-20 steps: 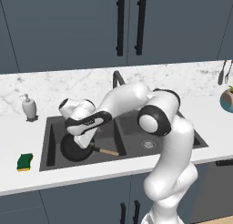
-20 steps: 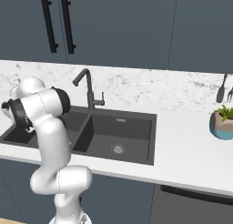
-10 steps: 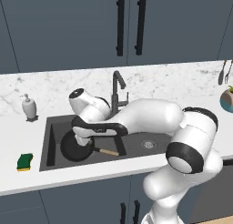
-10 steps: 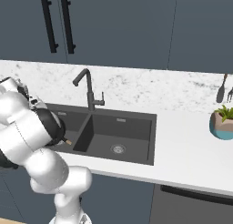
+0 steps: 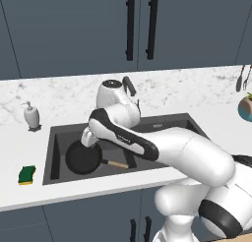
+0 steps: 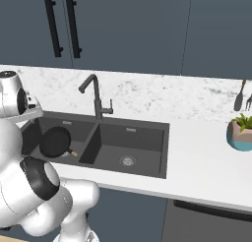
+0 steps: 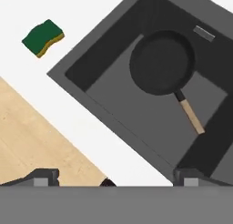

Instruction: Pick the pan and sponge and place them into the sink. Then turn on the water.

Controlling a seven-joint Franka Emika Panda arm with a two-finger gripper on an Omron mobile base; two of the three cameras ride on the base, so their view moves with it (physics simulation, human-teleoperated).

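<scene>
A white soap dispenser (image 5: 31,115) stands on the marble bench (image 6: 206,157). A potted plant (image 6: 240,133) sits at the far end. Dark cabinets (image 6: 128,29) hang above.

The arm (image 5: 147,142) hides the faucet's (image 5: 129,86) lower stem and much of the sink's (image 5: 54,152) right basin.

Rendered kitchen. Dark double sink (image 6: 147,133) in a white marble counter (image 6: 206,157). Slate cabinets (image 6: 128,29) above, faucet (image 6: 94,96) behind.

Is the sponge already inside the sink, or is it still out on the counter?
Out: the sponge lies on the white counter left of the sink.
</scene>
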